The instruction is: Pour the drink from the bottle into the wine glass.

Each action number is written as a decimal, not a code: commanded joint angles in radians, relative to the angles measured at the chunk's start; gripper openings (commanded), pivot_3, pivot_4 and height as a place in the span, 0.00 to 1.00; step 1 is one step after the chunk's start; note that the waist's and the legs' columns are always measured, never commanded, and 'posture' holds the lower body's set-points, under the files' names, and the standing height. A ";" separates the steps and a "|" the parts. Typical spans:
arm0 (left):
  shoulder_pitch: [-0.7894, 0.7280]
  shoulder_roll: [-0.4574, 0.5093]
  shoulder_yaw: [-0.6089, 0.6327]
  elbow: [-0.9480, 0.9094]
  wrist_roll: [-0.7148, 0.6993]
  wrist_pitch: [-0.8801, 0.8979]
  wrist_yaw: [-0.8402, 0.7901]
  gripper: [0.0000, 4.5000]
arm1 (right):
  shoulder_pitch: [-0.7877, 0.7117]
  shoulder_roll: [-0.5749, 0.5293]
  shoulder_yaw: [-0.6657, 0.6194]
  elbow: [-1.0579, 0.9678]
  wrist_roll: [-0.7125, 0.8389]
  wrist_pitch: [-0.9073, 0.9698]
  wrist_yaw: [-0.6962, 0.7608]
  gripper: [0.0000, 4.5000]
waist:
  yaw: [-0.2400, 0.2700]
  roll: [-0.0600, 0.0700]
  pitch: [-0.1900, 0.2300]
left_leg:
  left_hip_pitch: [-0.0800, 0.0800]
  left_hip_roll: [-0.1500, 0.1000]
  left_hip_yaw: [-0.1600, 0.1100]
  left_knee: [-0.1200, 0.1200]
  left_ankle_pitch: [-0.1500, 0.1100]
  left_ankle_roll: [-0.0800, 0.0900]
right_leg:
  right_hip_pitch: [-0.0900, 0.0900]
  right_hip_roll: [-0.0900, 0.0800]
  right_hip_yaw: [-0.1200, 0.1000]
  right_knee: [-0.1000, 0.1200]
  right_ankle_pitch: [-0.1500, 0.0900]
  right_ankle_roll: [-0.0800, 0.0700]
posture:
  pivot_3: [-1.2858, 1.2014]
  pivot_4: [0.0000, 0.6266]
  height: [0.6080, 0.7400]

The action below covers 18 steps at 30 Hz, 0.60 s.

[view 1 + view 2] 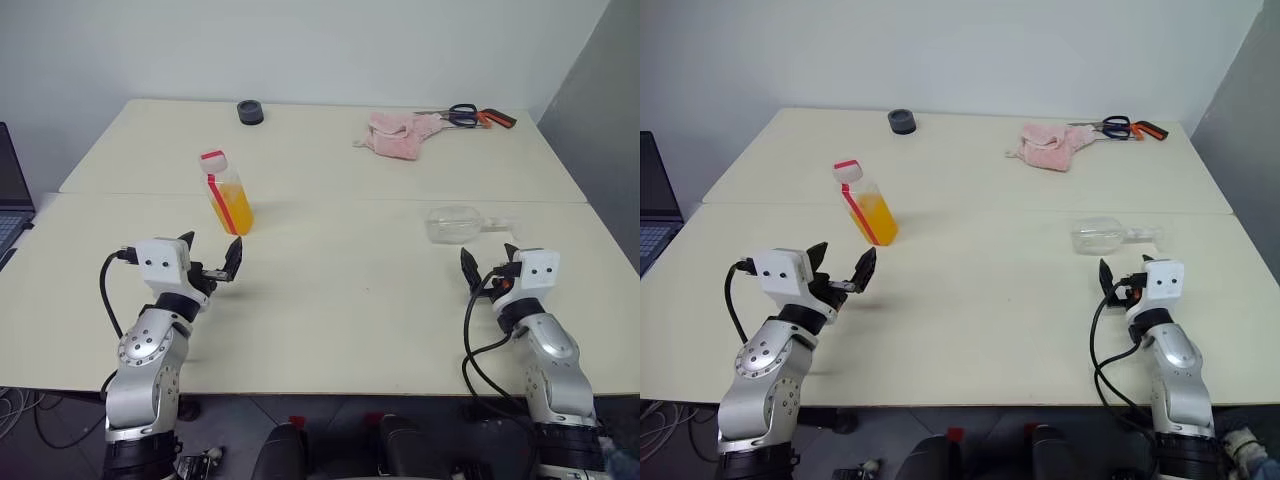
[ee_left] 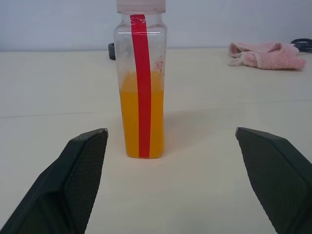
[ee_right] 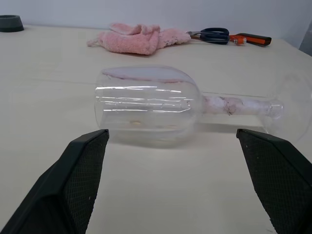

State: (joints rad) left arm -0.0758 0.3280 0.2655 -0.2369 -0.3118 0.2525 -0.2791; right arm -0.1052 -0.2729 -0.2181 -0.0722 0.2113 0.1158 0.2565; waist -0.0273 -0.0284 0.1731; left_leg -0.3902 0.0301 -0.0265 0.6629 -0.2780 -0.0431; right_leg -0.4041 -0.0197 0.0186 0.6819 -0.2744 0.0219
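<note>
Right gripper (image 1: 487,268) hovers wide open just near of the wine glass (image 1: 455,223), which lies on its side, long axis left-right. Left gripper (image 1: 212,255), equally wide, faces the upright bottle (image 1: 228,195) just beyond.

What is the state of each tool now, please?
Left tool: open, holding nothing, apart from the bottle.
Right tool: open, holding nothing; the glass lies on its side ahead of it.
</note>
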 commanded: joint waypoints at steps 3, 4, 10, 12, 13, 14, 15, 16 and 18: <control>-0.018 0.007 -0.004 -0.018 0.012 -0.015 0.001 1.00 | -0.018 -0.020 -0.028 -0.024 0.011 -0.016 -0.003 1.00 | 0.000 0.000 0.000 | 0.000 0.000 0.000 0.000 0.000 0.000 | 0.000 0.000 0.000 0.000 0.000 0.000 | 0.52 0.24 1.00; -0.019 0.006 -0.004 -0.016 0.014 -0.017 0.003 1.00 | -0.019 -0.021 -0.026 -0.024 0.010 -0.016 -0.002 1.00 | 0.000 0.000 0.000 | 0.000 0.000 0.000 0.000 0.000 0.000 | 0.000 0.000 0.000 0.000 0.000 0.000 | 0.52 0.24 1.00; -0.024 0.010 -0.004 -0.004 0.026 -0.044 -0.005 1.00 | -0.021 -0.023 -0.015 -0.021 0.006 -0.022 0.006 1.00 | 0.000 0.000 0.000 | 0.000 0.000 0.000 0.000 0.000 0.000 | 0.000 0.000 0.000 0.000 0.000 0.000 | 0.52 0.24 1.00; -0.030 0.009 0.010 0.013 0.026 -0.060 -0.002 1.00 | -0.023 -0.025 -0.009 -0.021 0.004 -0.024 0.011 1.00 | 0.000 0.000 0.000 | 0.000 0.000 0.000 0.000 0.000 0.000 | 0.000 0.000 0.000 0.000 0.000 0.000 | 0.52 0.24 1.00; -0.034 0.011 0.014 0.024 0.029 -0.068 -0.001 1.00 | -0.024 -0.026 -0.006 -0.021 0.003 -0.025 0.014 1.00 | 0.000 0.000 0.000 | 0.000 0.000 0.000 0.000 0.000 0.000 | 0.000 0.000 0.000 0.000 0.000 0.000 | 0.52 0.24 1.00; -0.036 0.012 0.017 0.032 0.029 -0.073 -0.001 1.00 | -0.025 -0.027 -0.005 -0.022 0.003 -0.025 0.016 1.00 | 0.000 0.000 0.000 | 0.000 0.000 0.000 0.000 0.000 0.000 | 0.000 0.000 0.000 0.000 0.000 0.000 | 0.52 0.24 1.00; -0.039 0.014 0.018 0.039 0.030 -0.083 -0.003 1.00 | -0.027 -0.027 -0.004 -0.023 0.003 -0.025 0.016 1.00 | 0.000 0.000 0.000 | 0.000 0.000 0.000 0.000 0.000 0.000 | 0.000 0.000 0.000 0.000 0.000 0.000 | 0.52 0.24 1.00; -0.045 0.014 0.023 0.045 0.023 -0.086 -0.005 1.00 | -0.028 -0.027 -0.002 -0.024 0.003 -0.026 0.017 1.00 | 0.000 0.000 0.000 | 0.000 0.000 0.000 0.000 0.000 0.000 | 0.000 0.000 0.000 0.000 0.000 0.000 | 0.52 0.24 1.00; -0.057 0.012 0.034 0.055 -0.002 -0.093 -0.019 1.00 | -0.028 -0.027 0.006 -0.028 0.002 -0.031 0.027 1.00 | 0.000 0.000 0.000 | 0.000 0.000 0.000 0.000 0.000 0.000 | 0.000 0.000 0.000 0.000 0.000 0.000 | 0.52 0.24 1.00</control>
State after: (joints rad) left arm -0.1112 0.3297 0.2762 -0.1686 -0.2936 0.1880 -0.2824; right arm -0.1166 -0.2893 -0.2113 -0.0722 0.2108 0.1145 0.2745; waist -0.0270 -0.0284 0.1731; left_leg -0.3904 0.0301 -0.0267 0.6629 -0.2780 -0.0431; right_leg -0.4041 -0.0198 0.0183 0.6818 -0.2744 0.0219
